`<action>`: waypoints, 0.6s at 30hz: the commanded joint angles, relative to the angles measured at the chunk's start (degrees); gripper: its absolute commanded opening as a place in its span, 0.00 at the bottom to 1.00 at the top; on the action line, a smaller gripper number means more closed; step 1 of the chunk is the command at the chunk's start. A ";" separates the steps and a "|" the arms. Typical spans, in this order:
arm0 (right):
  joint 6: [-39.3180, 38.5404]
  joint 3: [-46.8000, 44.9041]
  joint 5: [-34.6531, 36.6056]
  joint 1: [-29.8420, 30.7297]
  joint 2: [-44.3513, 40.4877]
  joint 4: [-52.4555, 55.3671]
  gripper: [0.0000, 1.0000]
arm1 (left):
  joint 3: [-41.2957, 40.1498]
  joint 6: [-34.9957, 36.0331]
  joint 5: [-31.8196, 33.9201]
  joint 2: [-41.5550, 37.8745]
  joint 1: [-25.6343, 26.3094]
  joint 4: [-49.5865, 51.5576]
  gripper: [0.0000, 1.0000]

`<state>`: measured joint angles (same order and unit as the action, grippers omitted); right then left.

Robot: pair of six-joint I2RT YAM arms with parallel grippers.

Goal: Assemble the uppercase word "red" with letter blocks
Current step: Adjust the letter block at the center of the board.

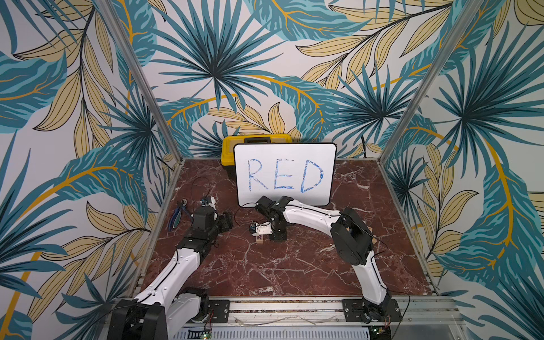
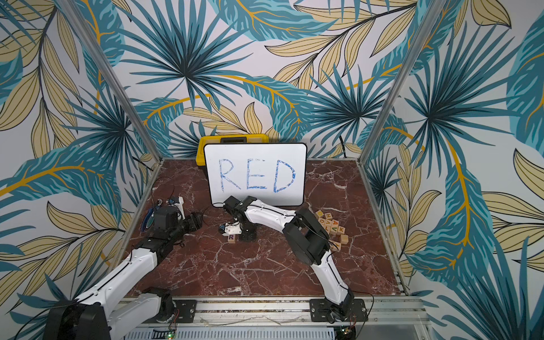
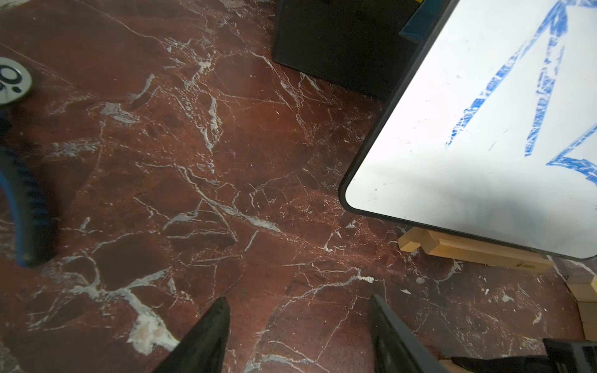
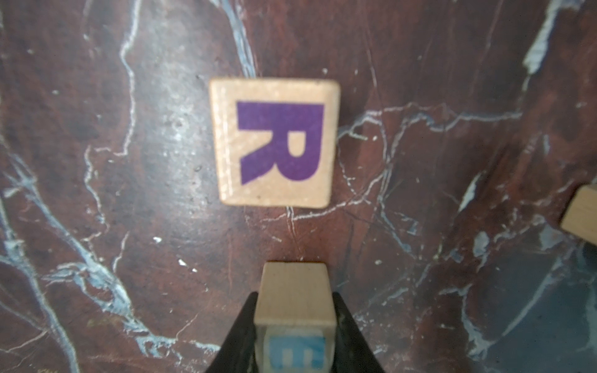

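Meanwhile, R block [image 2: 232, 238] lies on the surface, lower centre in a top view; right end effector [image 4: 294, 295] grips the E block [image 4: 294, 284] near it; left end effector [image 3: 298, 302] hangs open; D block not yet placed.

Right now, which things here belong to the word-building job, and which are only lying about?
Job: light-wood cube with purple R; light-wood cube with blue-printed face, in right gripper.
Lying about: pile of other wooden letter cubes; white board with blue RED; yellow toolbox; blue-handled pliers.
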<state>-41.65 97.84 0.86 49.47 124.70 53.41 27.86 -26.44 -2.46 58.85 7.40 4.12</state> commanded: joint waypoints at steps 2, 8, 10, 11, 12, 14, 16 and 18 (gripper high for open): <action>-0.10 -0.87 -0.13 -0.17 0.89 -0.64 0.27 | -0.72 0.22 -0.33 -0.14 -0.54 0.28 0.69; 0.42 -1.43 -0.08 -0.17 0.54 -0.80 0.30 | -0.87 0.16 -0.53 -0.31 -0.62 0.28 0.69; 0.47 -1.56 -0.07 -0.12 0.48 -0.85 0.32 | -0.93 0.16 -0.53 -0.45 -0.63 0.34 0.69; 0.44 -1.68 -0.01 -0.17 0.45 -0.98 0.34 | -0.96 0.16 -0.53 -0.49 -0.63 0.31 0.68; 0.50 -1.86 0.10 -0.15 0.28 -1.06 0.35 | -0.96 0.15 -0.51 -0.49 -0.63 0.28 0.69; 0.50 -2.09 0.12 -0.12 -0.03 -1.41 0.38 | -0.96 0.14 -0.62 -0.47 -0.63 0.34 0.69; 0.53 -2.30 0.06 -0.12 -0.46 -1.64 0.39 | -0.96 0.09 -0.62 -0.49 -0.59 0.33 0.68; 0.47 -2.38 -0.16 -0.17 -0.76 -1.55 0.39 | -0.98 0.10 -0.62 -0.58 -0.63 0.34 0.69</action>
<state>-41.58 96.66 0.89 49.47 124.70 52.25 27.86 -26.44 -2.74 58.85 7.40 4.12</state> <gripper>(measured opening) 0.390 0.686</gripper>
